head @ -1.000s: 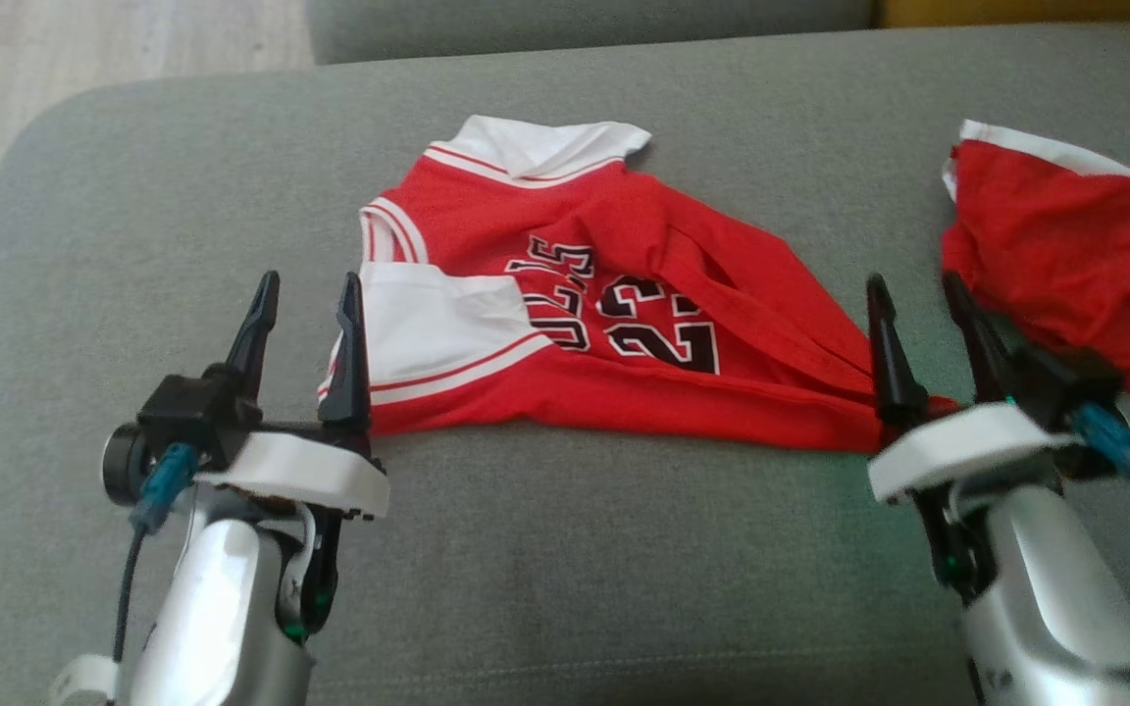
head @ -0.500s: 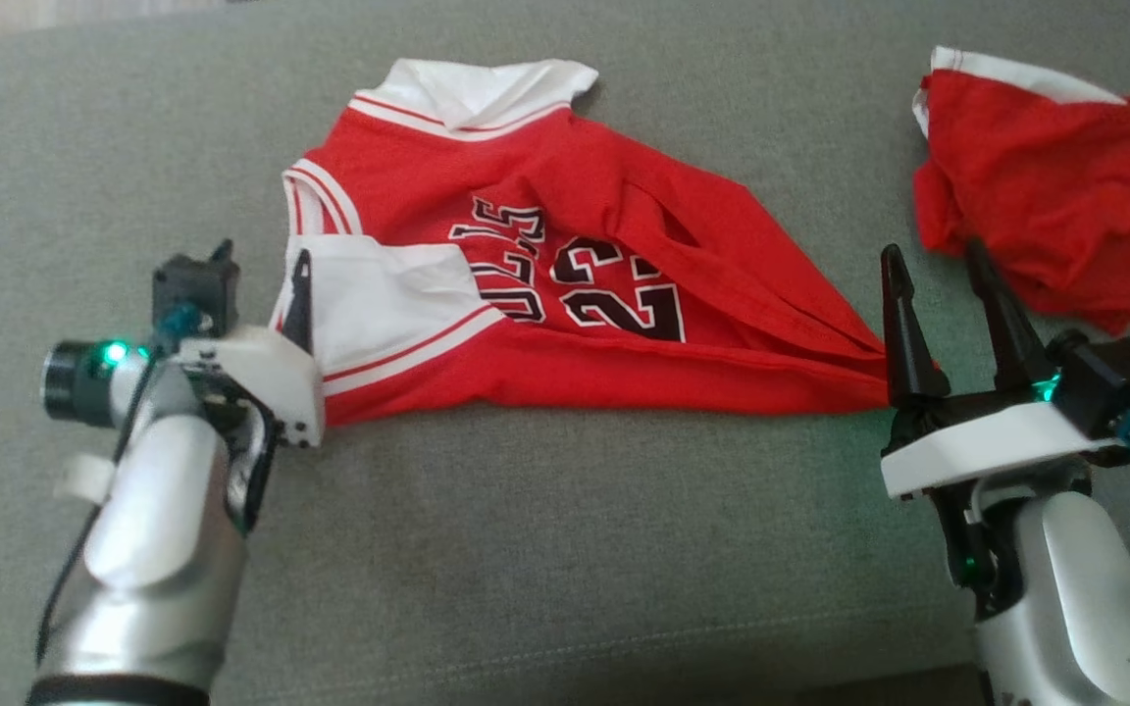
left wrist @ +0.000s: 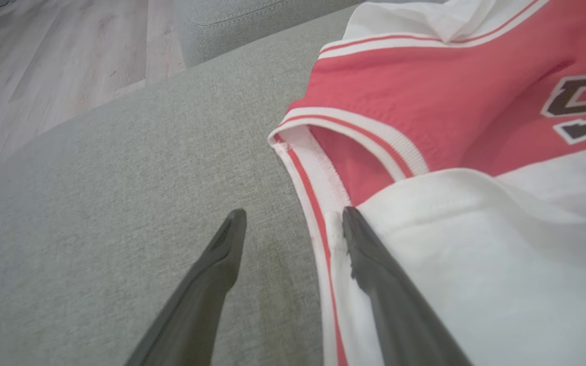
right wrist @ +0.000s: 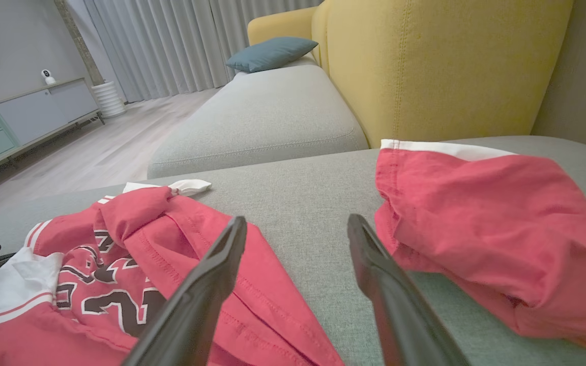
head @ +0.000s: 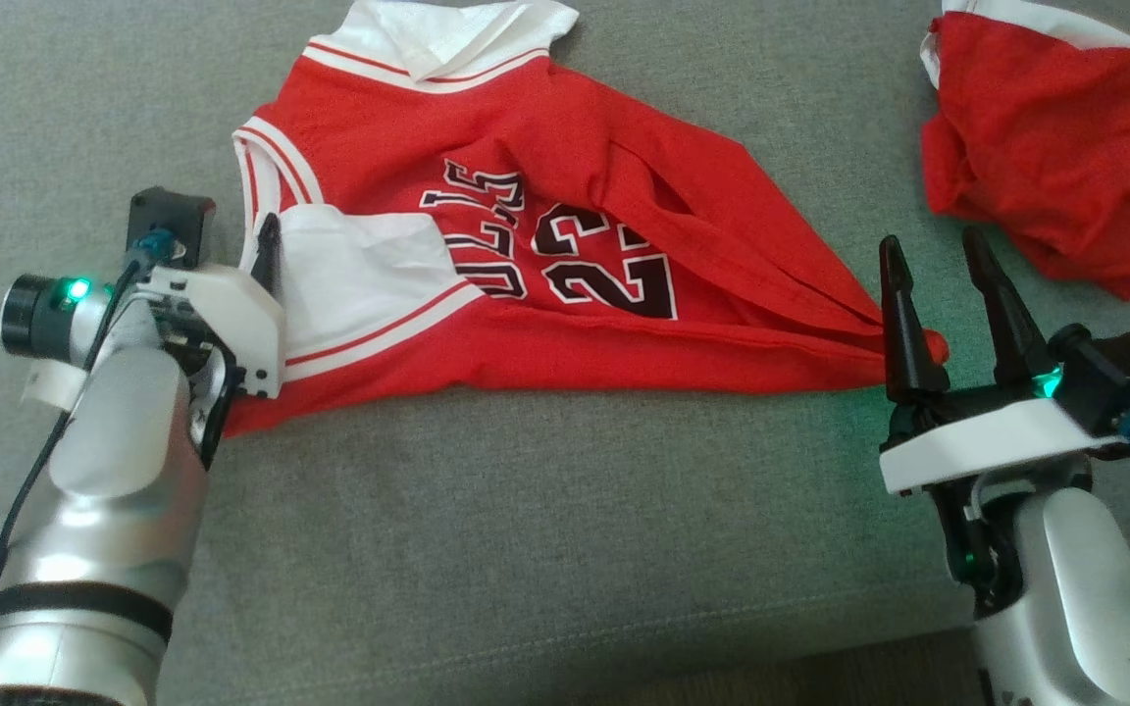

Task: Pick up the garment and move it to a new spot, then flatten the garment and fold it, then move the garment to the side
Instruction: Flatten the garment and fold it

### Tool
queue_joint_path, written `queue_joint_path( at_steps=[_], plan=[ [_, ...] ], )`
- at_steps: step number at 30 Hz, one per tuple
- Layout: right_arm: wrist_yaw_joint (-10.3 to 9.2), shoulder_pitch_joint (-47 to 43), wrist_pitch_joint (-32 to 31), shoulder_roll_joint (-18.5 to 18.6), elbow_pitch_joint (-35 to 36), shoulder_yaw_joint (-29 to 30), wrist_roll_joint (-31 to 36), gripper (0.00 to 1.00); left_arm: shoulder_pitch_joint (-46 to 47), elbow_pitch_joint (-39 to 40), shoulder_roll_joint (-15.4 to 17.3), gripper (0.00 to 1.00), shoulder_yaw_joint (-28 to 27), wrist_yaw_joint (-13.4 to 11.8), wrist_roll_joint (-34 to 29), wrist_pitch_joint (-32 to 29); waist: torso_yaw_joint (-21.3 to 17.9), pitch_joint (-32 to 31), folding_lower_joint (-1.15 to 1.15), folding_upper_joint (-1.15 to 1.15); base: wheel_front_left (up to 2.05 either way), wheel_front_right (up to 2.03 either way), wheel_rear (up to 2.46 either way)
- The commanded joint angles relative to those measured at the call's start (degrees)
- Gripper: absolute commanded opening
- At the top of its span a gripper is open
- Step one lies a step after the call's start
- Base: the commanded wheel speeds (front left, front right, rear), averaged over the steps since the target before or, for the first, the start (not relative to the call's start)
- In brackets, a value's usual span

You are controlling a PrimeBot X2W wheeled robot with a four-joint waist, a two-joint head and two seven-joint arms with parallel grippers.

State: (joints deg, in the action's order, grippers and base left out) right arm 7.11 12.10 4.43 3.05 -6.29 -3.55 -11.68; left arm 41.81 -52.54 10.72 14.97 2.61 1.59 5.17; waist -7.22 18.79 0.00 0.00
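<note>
The garment (head: 565, 186) is a red jersey with white trim and a black number, lying crumpled on the grey sofa cushion (head: 526, 539). My left gripper (head: 222, 235) is open at the jersey's left edge. In the left wrist view, my left gripper (left wrist: 294, 216) straddles the striped trim, one finger on the white panel (left wrist: 476, 254) and the other over bare cushion. My right gripper (head: 930, 243) is open at the jersey's pointed right end, with nothing between its fingers. In the right wrist view, my right gripper (right wrist: 297, 219) has its left finger over the jersey (right wrist: 135, 223).
A second red cloth with a white band (head: 1046, 147) lies at the back right, just beyond my right gripper (right wrist: 486, 229). A yellow sofa back (right wrist: 450, 66) rises behind it. Wooden floor (left wrist: 44, 76) lies past the cushion's left end.
The head camera has tipped down and closer. My left arm has reached forward and turned, bringing its fingers onto the jersey's left edge. The right gripper stays by the jersey's right tip.
</note>
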Motion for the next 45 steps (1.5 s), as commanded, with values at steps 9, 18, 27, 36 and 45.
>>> queue_joint_path(
  at_steps=[9, 18, 27, 36, 45],
  plan=[
    [0.37, 0.24, 0.11, -0.17, 1.49, -0.71, 0.03, 1.0, 3.65, -1.87, 0.77, 1.0, -0.18, -0.06, 0.16, 4.61, -0.01, -0.06, 0.0, 0.0, 0.0, 0.0, 0.0],
    [0.37, 0.4, 0.04, -0.17, 0.9, -0.58, -0.11, 1.0, 3.24, -3.03, -0.76, 1.0, 2.4, 1.23, 0.02, 5.4, 0.6, -0.72, 0.0, 0.0, 0.0, 0.0, 0.0],
    [0.37, 0.53, 0.14, -0.17, 0.32, -0.74, -0.29, 1.0, 3.57, -4.24, -0.38, 0.07, 3.92, 0.83, -0.3, 5.77, 0.17, -1.05, 0.0, 0.0, 0.0, 0.0, 0.0],
    [0.37, 0.42, -0.01, -0.17, -0.02, -0.62, -0.37, 1.0, 3.81, -4.27, -0.48, 0.0, 4.29, -0.01, 0.51, 7.35, 0.76, -2.43, 0.0, 0.0, 0.0, 0.0, 0.0],
    [0.37, 0.16, -0.06, -0.17, -0.04, -0.53, -0.49, 1.0, 3.93, 3.05, 0.58, 0.0, 1.92, -3.3, 2.55, 9.68, 2.32, -4.72, 0.0, 0.0, 0.0, 0.0, 0.0]
  ],
)
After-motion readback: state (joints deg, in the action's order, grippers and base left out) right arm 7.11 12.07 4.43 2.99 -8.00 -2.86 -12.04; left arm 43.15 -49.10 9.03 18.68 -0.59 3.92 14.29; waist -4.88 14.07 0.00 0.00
